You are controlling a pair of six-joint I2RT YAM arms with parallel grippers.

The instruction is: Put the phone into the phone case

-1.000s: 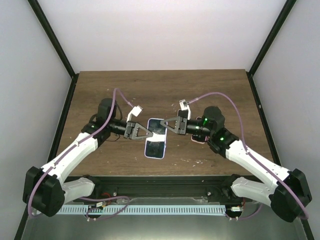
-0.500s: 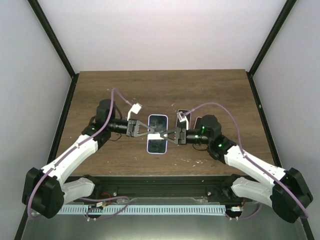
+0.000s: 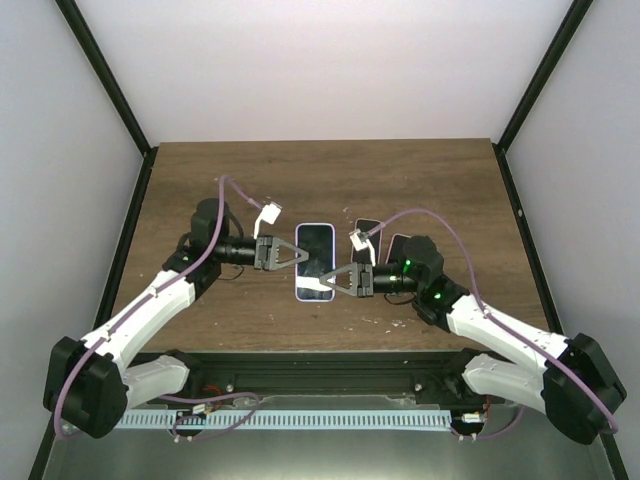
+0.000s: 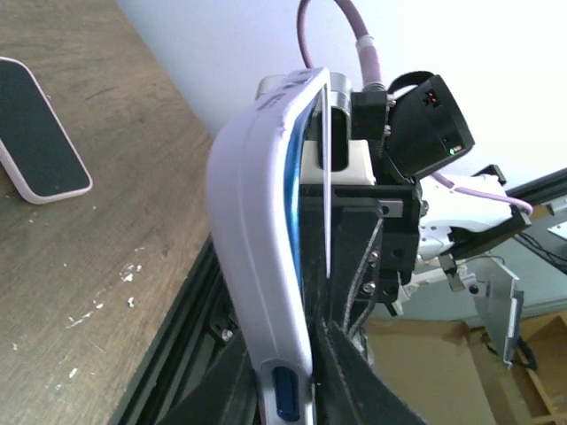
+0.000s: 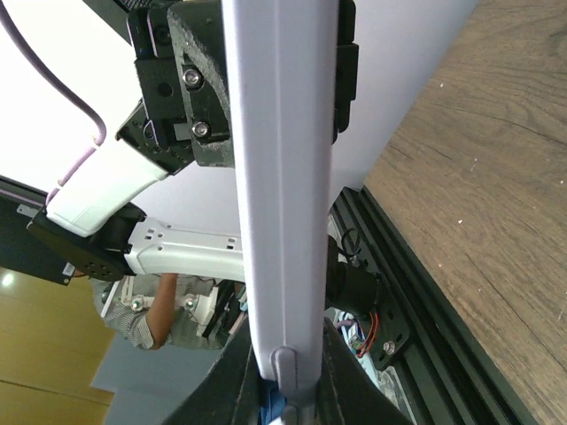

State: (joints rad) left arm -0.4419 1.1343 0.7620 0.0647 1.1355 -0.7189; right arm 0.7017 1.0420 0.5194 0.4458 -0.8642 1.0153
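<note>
Seating the phone in its case, gripped from both sides.
We see the left fingers [image 4: 354, 390] and right fingers [image 5: 335, 394] both clamped on the lavender case [image 5: 279, 177], which holds the phone [image 3: 314, 245] screen-up over the middle of the bench [image 3: 200, 180]. The case seems to bow away from the phone along one edge, so we judge the next move calls for a firm press there.

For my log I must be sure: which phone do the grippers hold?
The lavender-cased phone, pinched between left gripper and right gripper; the pink-edged phone lies free on the table.
</note>
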